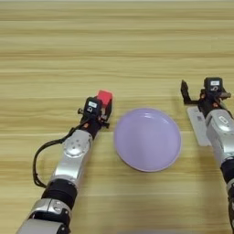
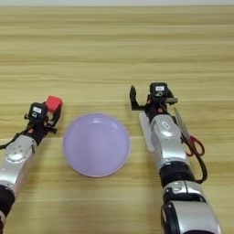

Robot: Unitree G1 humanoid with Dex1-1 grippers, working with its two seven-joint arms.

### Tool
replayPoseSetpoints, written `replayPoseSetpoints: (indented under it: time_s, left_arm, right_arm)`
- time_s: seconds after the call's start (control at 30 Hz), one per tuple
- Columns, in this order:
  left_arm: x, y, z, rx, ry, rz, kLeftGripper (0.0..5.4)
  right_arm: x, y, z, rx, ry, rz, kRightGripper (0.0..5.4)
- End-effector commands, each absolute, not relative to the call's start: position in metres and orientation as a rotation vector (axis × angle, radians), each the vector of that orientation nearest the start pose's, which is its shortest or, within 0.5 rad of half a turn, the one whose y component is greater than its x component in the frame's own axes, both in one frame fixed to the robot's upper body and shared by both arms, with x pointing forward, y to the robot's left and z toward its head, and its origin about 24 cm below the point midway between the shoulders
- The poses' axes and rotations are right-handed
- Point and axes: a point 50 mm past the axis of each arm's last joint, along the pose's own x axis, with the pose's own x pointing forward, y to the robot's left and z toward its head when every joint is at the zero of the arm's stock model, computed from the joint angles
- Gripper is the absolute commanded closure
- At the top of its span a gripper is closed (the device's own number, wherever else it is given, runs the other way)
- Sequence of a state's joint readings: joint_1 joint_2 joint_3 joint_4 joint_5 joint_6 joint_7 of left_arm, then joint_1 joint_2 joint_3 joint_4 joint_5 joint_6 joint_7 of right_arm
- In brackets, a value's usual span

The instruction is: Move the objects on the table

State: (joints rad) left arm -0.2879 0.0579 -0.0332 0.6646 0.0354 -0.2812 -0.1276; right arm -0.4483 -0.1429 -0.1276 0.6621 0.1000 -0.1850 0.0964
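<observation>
- Sitting left of the lavender plate (image 2: 96, 145), the red cube (image 2: 54, 103) is at the left gripper (image 2: 51, 111); whether the fingers clench it, I cannot tell
- Right of the plate, the right gripper (image 2: 145, 98) hovers over the white bar (image 2: 146, 131); its fingers look released, probably to grasp it

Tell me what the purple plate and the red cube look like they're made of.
Lavender plate: probably plastic, going by its uniform colour and soft matte sheen. Red cube, at the left gripper: solid flat red with crisp edges, plastic or painted wood; can't tell which.
</observation>
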Motion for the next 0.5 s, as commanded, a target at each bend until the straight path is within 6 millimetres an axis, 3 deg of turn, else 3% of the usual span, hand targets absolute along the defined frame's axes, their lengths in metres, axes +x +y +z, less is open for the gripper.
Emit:
replayPoseSetpoints:
  time_s: [0.03,0.5]
  left_arm:
    - [0.294,0.141,-0.014,0.141,0.160,-0.177,3.23]
    - [0.288,0.147,-0.032,0.200,0.298,-0.166,3.23]
  right_arm:
    - [0.335,-0.182,0.044,-0.002,0.013,0.024,0.00]
    - [0.336,-0.182,0.044,-0.003,0.012,0.024,0.00]
